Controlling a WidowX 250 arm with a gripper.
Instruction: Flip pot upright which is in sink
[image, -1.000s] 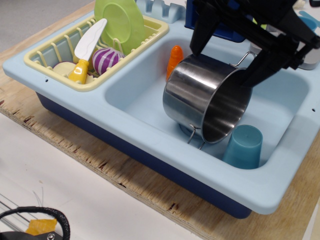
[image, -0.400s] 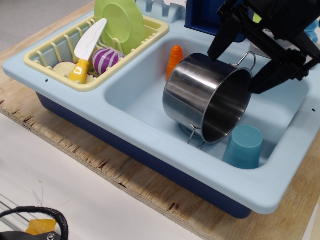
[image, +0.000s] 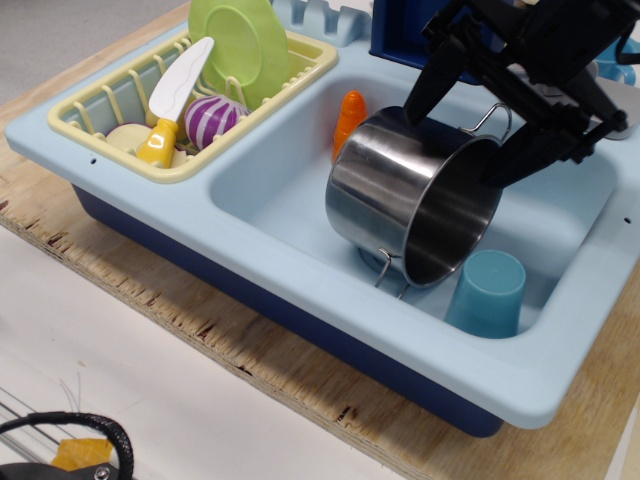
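Gripper (image: 468, 135) fingers spread wide, straddling the upper rim of the pot (image: 400, 195): one finger (image: 425, 92) comes down on the pot's outer wall at the far side, the other finger (image: 520, 152) drops at the mouth side near the upper wire handle (image: 492, 117). Can't tell if either finger actually touches the steel; nothing is pinched. Pot not upright: lying on its side, tilted, mouth facing toward the right end of the sink (image: 300, 190), closed bottom toward the left, lower wire handle (image: 388, 272) down against the basin floor. It sits mid-basin, leaning near or against the blue cup (image: 488, 290), which stands upside down at the basin's near-right corner. Orange carrot (image: 348, 118) stands against the far basin wall, just left of the pot. Outside the basin, on the sink's left part, a yellow rack (image: 110, 100) holds a green plate (image: 240, 45), a white knife with yellow handle (image: 175, 95) and a purple striped ball (image: 212, 120). Sink sits on a plywood counter (image: 180, 310), taking up most of it toward the far-right corner; a black cable (image: 70, 428) shows at the near-left corner. Progress, judged: early to middle; the approach looks done and fingers bracket the rim, but no grasp yet and no rotation. Left to do: close on the rim, swing the mouth up, set the pot down on its bottom in the basin, let go. Cup beside it may get knocked.
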